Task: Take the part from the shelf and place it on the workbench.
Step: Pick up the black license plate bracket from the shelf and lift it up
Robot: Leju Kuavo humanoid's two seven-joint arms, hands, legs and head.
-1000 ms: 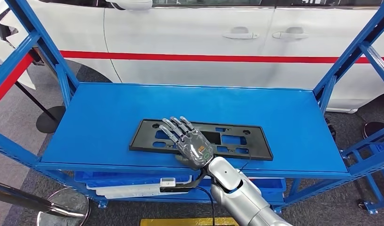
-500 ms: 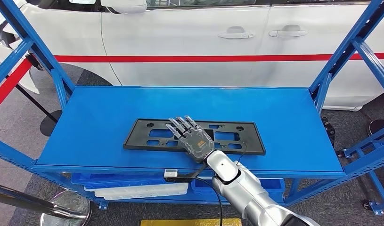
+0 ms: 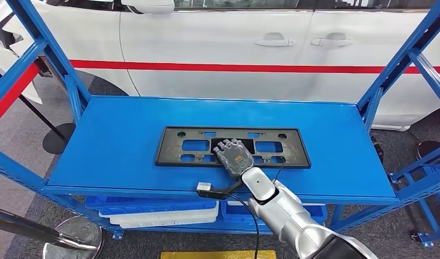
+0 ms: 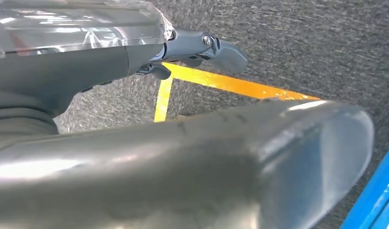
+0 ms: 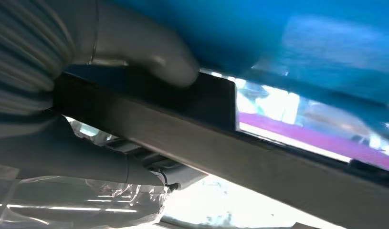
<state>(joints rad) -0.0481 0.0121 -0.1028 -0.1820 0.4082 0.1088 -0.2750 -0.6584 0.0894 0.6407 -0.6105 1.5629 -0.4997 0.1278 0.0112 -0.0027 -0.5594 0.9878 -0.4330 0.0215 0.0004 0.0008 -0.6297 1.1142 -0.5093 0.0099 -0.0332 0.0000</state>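
From the head view, the robot's right hand (image 3: pixel 234 156) grips the near edge of the black part (image 3: pixel 232 147), with that edge raised off the blue shelf (image 3: pixel 126 135). The right wrist view shows the thumb (image 5: pixel 149 55) clamped over that edge; a level lift should keep the long frame from tipping. The left wrist view shows the left hand (image 4: pixel 202 47) hanging over the floor, holding nothing, fingers apparently loose.

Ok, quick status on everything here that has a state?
Black rectangular plastic frame part: on the blue metal shelf, near edge gripped.
Right hand: closed on the part's near edge, thumb on one face, fingers on the other.
Left hand: hanging over the floor, holding nothing.
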